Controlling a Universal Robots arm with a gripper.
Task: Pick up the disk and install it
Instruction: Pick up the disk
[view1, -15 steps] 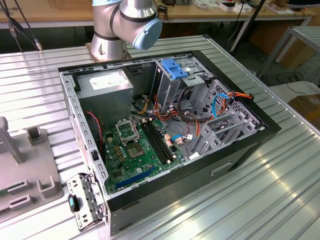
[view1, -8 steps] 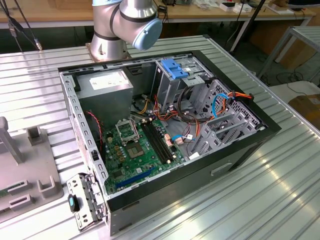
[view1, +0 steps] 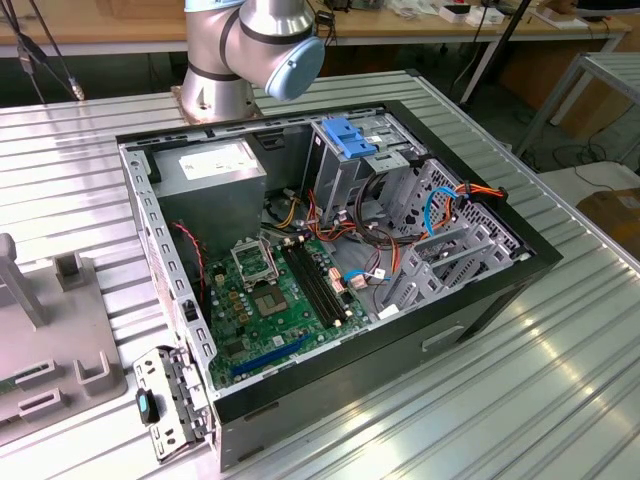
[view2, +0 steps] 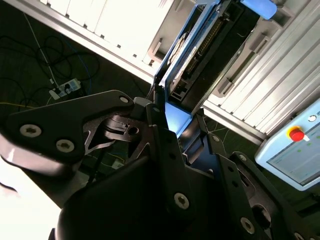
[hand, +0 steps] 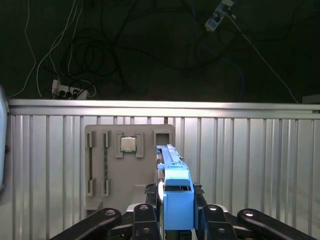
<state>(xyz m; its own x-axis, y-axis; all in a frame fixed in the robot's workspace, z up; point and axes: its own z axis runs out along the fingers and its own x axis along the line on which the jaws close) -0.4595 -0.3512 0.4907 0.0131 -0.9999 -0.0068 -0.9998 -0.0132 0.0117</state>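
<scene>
Our pincer (hand: 177, 196) is clenched on the disk (hand: 172, 160). Its black fingers (hand: 150, 200) press the blue rail from either side. In the second wrist view we see the same grip from the flank, with the near end of the rail caught between the jaws. So the disk lies inside the pincer, not off to one side. Its long axis runs straight out from the wrist, in line with the fingers. It stands on edge, with its broad faces turned sideways.

Beneath it lies the grey holder (hand: 130, 175). The holder rests on the ribbed table (hand: 250, 165), near the edge beyond which we see floor and cables. The disk's far end lines up with a recess in the holder just beside a chip (hand: 128, 144). The disk hangs clear of the holder.

In the exterior view the open case (view1: 480, 300) occupies the middle of the table. The cage (view1: 340, 170) stands upright at the case's far side, near the base of the arm (view1: 250, 40). The holder sits by the table edge at the exterior view's left, well apart from the case. We judge that installing depends on bringing the disk's long axis into line with the cage.
</scene>
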